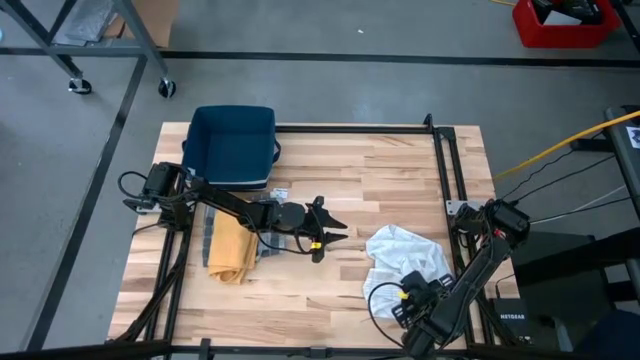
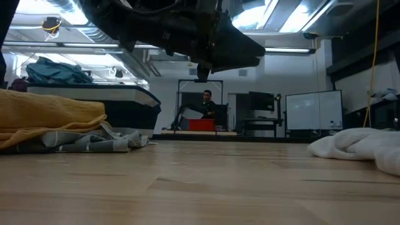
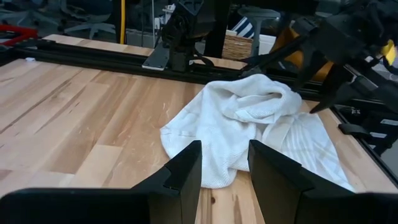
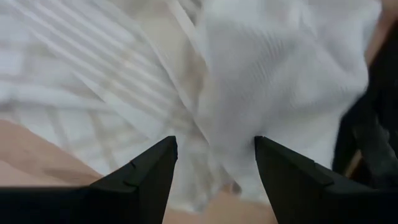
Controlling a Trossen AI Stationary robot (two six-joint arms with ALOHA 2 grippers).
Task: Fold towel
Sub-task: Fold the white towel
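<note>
A: What sits nearest the front edge?

B: The right gripper (image 1: 408, 297), fingers spread wide with nothing between them, hovering at the near edge of the crumpled white waffle-weave towel (image 1: 405, 256) on the pale wooden table (image 1: 380, 180).

A: So the towel isn't folded?

B: No, it lies bunched on the table's right side.

A: And the left gripper (image 1: 330, 232)?

B: Mid-table, raised off the wood, fingers apart and empty, pointing toward the towel.

A: Farther left?

B: A mustard-yellow cloth (image 1: 232, 250) lying over a grey patterned cloth (image 2: 94, 141). Behind them, a dark blue fabric bin (image 1: 232, 145) at the table's back edge.
</note>
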